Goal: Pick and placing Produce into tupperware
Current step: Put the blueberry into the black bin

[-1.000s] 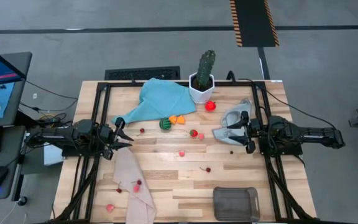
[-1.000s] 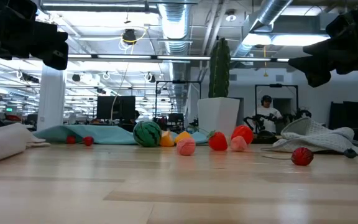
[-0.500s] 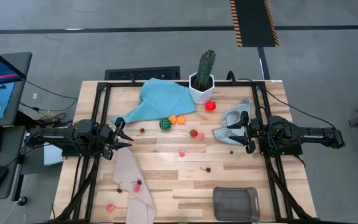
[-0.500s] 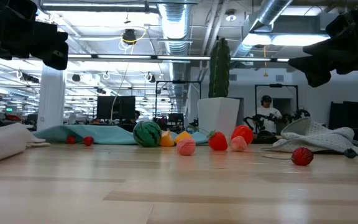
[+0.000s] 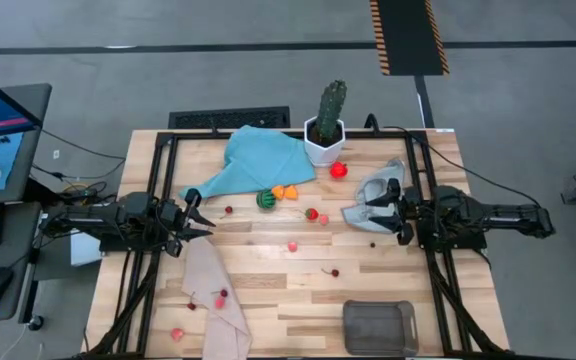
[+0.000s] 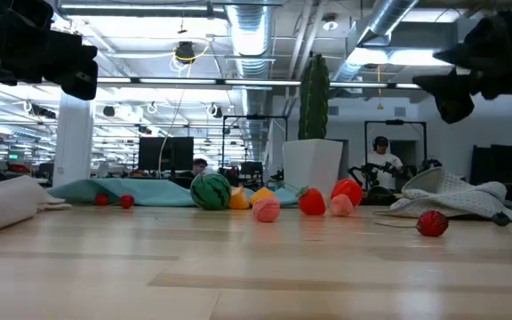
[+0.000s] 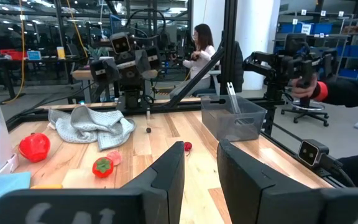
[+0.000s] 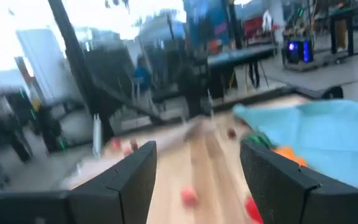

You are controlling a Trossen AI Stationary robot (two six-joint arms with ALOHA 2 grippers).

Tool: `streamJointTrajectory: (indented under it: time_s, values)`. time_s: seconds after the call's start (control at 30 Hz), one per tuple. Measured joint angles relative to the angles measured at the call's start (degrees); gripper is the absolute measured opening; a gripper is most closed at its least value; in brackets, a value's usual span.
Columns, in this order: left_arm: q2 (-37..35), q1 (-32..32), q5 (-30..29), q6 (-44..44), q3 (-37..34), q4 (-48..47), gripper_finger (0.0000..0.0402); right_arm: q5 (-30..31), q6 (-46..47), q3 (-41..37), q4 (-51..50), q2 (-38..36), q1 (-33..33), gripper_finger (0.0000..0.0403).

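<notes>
The produce lies scattered over the table: a green striped ball (image 5: 265,199), orange pieces (image 5: 285,190), a red piece (image 5: 339,170), a strawberry (image 5: 311,213) and small red and pink pieces (image 5: 292,245). Some lie on the beige cloth (image 5: 218,300). The clear tupperware (image 5: 379,327) stands near the near edge, right of the middle. My left gripper (image 5: 204,216) hovers open at the left side. My right gripper (image 5: 388,208) hovers open over the grey cloth (image 5: 370,195). The fingers of both stand apart in the wrist views (image 7: 201,168) (image 8: 197,180).
A cactus in a white pot (image 5: 326,128) stands at the far edge beside a teal cloth (image 5: 258,160). Black frame rails (image 5: 158,180) run along both table sides. Bare wood lies between the grippers. People show in the room beyond (image 7: 201,43).
My right gripper has risen slightly and turned a little. The produce, the cloths and the tupperware lie as before.
</notes>
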Motion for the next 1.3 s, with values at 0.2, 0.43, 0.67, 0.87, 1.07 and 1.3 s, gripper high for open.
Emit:
streamJointTrajectory:
  time_s: [0.2, 0.43, 0.67, 0.87, 1.07, 1.3]
  values:
    - [0.0, 0.0, 0.0, 0.0, 0.0, 0.0, 0.0085, -0.1, 16.0, 0.0, 9.4, 0.0, 0.6, 0.0255]
    - [0.0, 0.0, 0.0, 0.0, 0.0, 0.0, 0.0085, 1.7, 16.0, 0.0, 12.4, 0.0, 0.5, 0.0255]
    - [0.0, 0.0, 0.0, 0.0, 0.0, 0.0, 0.0085, 5.5, 12.8, 0.0, 7.0, 0.0, 1.8, 0.0255]
    - [0.0, 0.0, 0.0, 0.0, 0.0, 0.0, 0.0085, 6.0, 10.1, 0.5, 1.9, 0.1, 5.0, 0.0255]
    - [0.0, 0.0, 0.0, 0.0, 0.0, 0.0, 0.0085, 7.3, 4.8, 4.8, -4.7, 2.8, 8.1, 0.0255]
    - [0.0, 0.0, -1.1, 0.0, 0.0, 1.2, 0.0085, 15.1, 4.4, 16.2, -22.5, 13.5, 10.7, 0.0255]
